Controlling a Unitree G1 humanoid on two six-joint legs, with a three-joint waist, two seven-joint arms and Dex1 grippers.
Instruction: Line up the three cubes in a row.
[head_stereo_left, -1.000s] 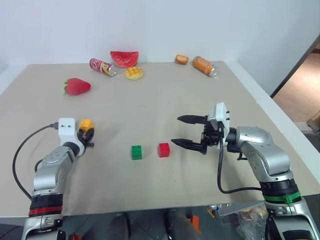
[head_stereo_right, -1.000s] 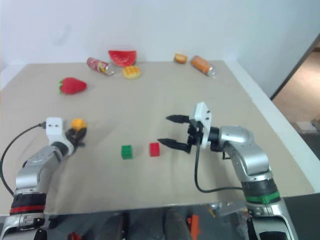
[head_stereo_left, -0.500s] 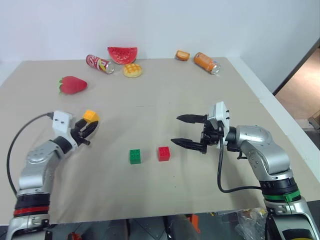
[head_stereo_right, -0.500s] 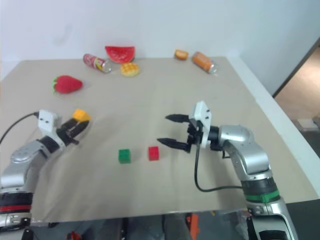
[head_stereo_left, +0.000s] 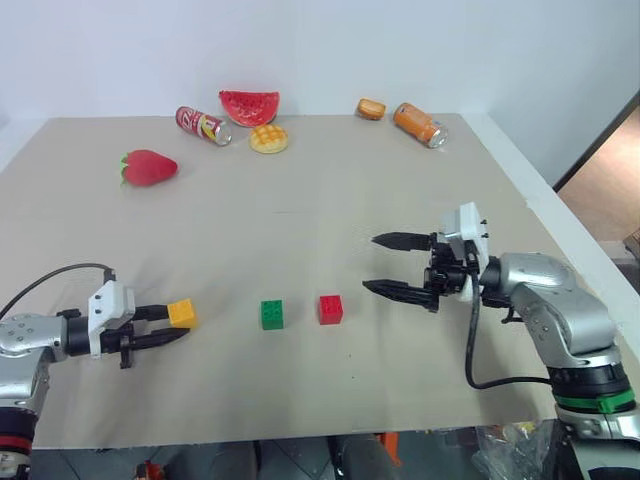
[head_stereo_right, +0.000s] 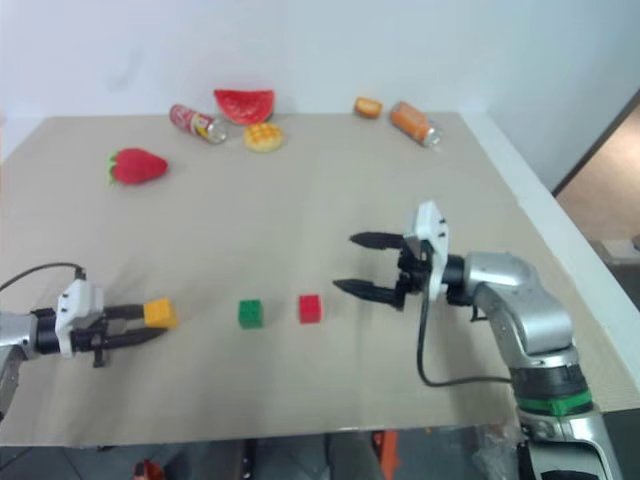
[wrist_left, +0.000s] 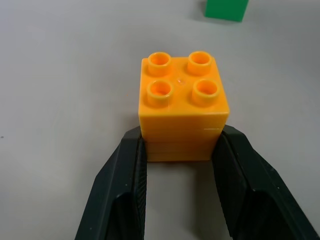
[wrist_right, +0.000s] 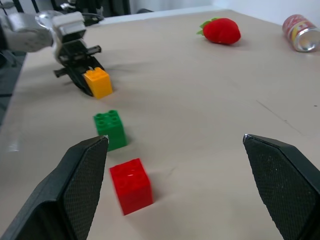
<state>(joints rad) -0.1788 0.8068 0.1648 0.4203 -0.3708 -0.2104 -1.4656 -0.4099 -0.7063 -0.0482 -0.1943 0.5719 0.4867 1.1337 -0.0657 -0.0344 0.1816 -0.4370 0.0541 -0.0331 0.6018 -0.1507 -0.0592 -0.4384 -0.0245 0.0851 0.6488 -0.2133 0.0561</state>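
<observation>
**Orange-yellow cube in the left jaws, two cubes waiting mid-desk**

The orange-yellow cube (wrist_left: 182, 107) sits studs-up between the two black fingers of the left gripper (head_stereo_left: 172, 325), whose jaws are closed on its lower side walls. It is low over the desk (head_stereo_left: 300, 230), or on it; which, I cannot tell. To its right, well apart, stands the green cube (head_stereo_left: 271, 314), and just beside that the red cube (head_stereo_left: 330, 309), with a small gap between them. The three already lie roughly along one line across the desk.

These are small hollow plastic bricks, so I judge them light, stiff and rather slick on their smooth walls. A firm pinch on two opposite flat sides, below the studs, looks like the safe hold; a grip on corners or studs could let one twist or pop out. A nudge would likely slide them easily.

The right gripper (head_stereo_left: 398, 265) hangs to the right of the red cube, jaws wide apart and holding nothing.

Along the far edge lie a strawberry (head_stereo_left: 150, 168), a red can (head_stereo_left: 203, 126), a watermelon slice (head_stereo_left: 249, 106), a waffle bun (head_stereo_left: 267, 139), a bread piece (head_stereo_left: 371, 108) and an orange can (head_stereo_left: 419, 124).
</observation>
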